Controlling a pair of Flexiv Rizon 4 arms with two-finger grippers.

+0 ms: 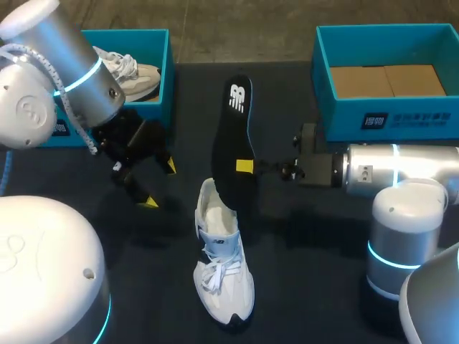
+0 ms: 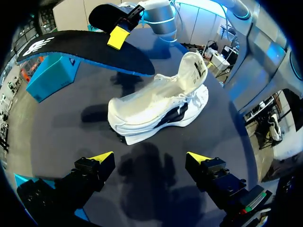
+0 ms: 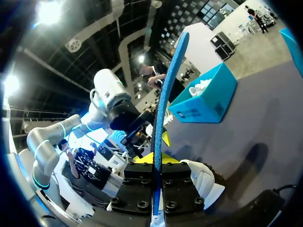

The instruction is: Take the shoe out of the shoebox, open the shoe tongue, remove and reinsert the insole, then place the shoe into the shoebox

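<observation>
Now mid insole step, prob. between pull-out and re-insert. R gripper point(image 1: 244, 166) clamped w/ both fingers on the black insole point(image 1: 233, 118), held raised and slanted, near end over the heel opening of the white shoe point(image 1: 224, 279); can't tell if touching. Shoe upright on the tabletop point(image 1: 315, 244), toe toward the near edge, tongue standing up. L gripper point(image 1: 159, 183) just left of the shoe, fingers spread wide, holding nothing. Next calls for lining up the insole's near end w/ the opening, tipping it down, sliding it toward the toe; prob. also for the L gripper to steady the shoe vs. skidding. Open tabletop left, right and near of the shoe. Left shoebox point(image 1: 167, 86) far left w/ a 2nd shoe point(image 1: 133, 72) inside, right shoebox point(image 1: 337, 118) far right; both well apart from the shoe, insole's far end between them, clear of both.
</observation>
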